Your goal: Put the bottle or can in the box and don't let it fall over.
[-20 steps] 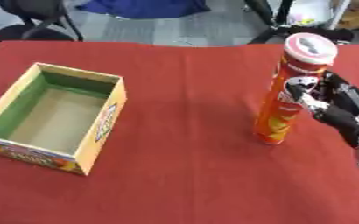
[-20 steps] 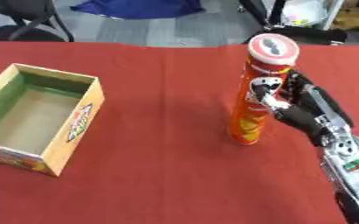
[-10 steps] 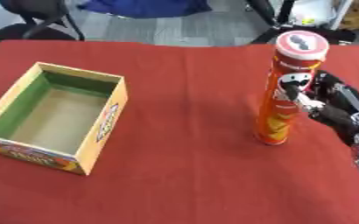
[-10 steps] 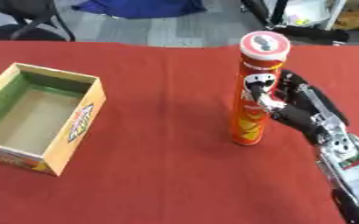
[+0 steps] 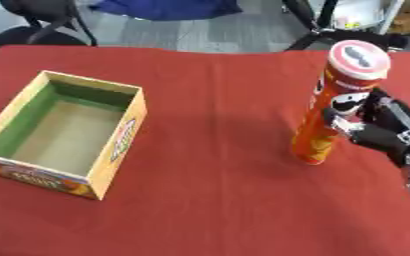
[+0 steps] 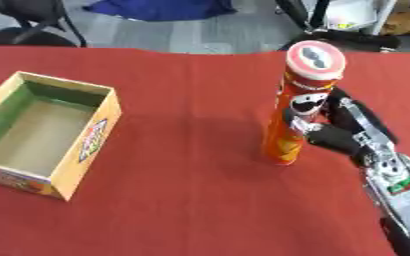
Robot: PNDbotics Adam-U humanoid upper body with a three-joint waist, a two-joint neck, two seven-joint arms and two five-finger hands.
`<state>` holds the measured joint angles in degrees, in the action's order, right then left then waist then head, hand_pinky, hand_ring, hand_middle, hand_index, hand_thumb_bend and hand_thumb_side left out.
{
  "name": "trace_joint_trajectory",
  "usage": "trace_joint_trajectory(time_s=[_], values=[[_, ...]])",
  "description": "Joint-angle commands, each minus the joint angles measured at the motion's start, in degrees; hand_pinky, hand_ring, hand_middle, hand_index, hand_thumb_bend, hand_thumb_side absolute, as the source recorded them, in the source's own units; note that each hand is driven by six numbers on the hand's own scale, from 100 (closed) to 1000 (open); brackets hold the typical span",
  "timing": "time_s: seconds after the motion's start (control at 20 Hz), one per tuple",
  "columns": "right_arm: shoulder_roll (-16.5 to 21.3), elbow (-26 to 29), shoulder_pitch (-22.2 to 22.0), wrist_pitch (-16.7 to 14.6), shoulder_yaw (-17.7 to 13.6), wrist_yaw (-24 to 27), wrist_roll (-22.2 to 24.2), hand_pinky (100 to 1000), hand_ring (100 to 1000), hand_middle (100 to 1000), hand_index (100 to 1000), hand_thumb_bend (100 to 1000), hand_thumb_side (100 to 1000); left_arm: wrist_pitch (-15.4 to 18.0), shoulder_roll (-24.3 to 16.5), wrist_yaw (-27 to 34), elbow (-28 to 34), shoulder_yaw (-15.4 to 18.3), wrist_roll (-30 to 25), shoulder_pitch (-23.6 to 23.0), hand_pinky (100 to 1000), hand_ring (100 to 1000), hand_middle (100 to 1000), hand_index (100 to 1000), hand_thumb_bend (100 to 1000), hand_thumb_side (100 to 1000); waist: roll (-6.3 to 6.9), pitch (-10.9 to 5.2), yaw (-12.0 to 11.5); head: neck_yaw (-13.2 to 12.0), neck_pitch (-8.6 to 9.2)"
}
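Right hand wrapped around the middle of the tall orange crisp can, fingers curled against its right side with the thumb showing across the front, so gripping the can. Can upright on the red surface, right of centre, base seemingly touching the cloth (hard to tell whether it has lifted at all), white-and-red lid on top. Long axis vertical, leaning a shade toward the far right at the top. Cardboard box open at the left, green inside walls, bare floor, well apart from the can, with nothing between the two. Left hand in neither view.

Next move, by the look of things: lift and carry leftward across the open cloth, then lower straight down into the box. Tall, narrow can gripped around mid-height, so tipping likely if let go before the base sits flat on the box floor. Box walls low against the can's height, giving little support.
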<state>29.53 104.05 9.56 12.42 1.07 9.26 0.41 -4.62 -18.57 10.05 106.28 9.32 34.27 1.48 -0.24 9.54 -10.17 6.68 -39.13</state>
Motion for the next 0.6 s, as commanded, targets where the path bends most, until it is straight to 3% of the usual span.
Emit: trace_joint_trajectory(time_s=[0.05, 0.6], values=[[1.56, 1.09, 0.26, 0.23, -0.76, -1.02, 0.56, 1000, 987, 878, 963, 369, 230, 0.05, -0.83, -0.11, 0.86, 0.06, -0.19, 0.36, 708, 825, 688, 693, 906, 831, 0.08, -0.50, 0.12, -0.06, 0.71], [1.39, 0.70, 0.57, 1.15, -0.79, -0.95, 0.39, 1000, 989, 878, 963, 361, 251, 0.00, -0.79, -0.15, 0.84, 0.04, -0.26, 0.28, 709, 825, 688, 693, 905, 830, 0.07, -0.54, 0.12, -0.09, 0.98]])
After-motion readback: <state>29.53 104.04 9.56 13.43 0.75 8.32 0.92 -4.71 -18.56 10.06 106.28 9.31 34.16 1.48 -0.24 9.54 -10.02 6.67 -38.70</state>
